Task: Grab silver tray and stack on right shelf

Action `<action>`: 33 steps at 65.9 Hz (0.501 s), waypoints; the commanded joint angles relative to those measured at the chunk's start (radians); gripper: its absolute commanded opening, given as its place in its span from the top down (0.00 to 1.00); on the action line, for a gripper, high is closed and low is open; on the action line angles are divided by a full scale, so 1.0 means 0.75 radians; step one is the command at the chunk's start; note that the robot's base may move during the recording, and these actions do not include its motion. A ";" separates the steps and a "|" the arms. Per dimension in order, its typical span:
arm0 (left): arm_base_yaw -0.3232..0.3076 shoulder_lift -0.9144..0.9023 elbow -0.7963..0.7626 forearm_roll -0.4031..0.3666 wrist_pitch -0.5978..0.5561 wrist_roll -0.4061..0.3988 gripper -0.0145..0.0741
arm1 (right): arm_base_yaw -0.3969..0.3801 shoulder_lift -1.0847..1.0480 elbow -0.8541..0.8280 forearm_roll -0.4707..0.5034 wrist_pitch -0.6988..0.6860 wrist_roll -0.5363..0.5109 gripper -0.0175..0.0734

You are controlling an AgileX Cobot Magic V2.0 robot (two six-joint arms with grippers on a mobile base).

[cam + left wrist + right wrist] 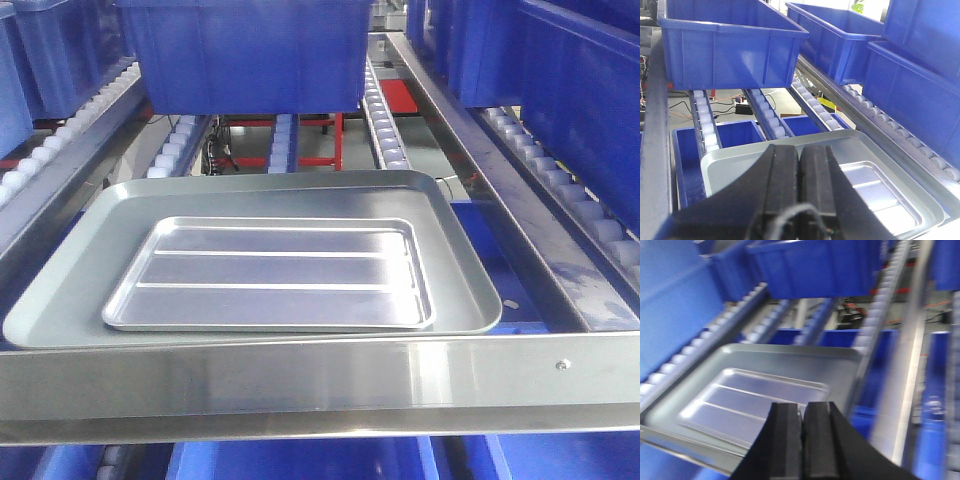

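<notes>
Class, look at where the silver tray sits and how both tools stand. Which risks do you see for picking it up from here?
1. The silver tray lies nested inside the larger grey tray, so lifting may drag the grey one along.
2. Its rim is low and shiny; a tool could slip off.
3. The left tool and right tool both look shut and must open before reaching it.
</notes>
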 commanded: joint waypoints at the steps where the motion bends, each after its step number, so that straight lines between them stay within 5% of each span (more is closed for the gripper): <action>1: -0.010 0.005 -0.038 -0.002 -0.108 0.003 0.94 | -0.119 -0.067 0.033 0.106 -0.168 -0.229 0.75; 14: -0.010 0.005 -0.038 -0.002 -0.108 0.003 0.94 | -0.354 -0.385 0.196 0.149 -0.169 -0.244 0.75; 33: -0.010 0.005 -0.036 -0.001 -0.107 0.003 0.94 | -0.426 -0.518 0.266 0.149 -0.138 -0.243 0.75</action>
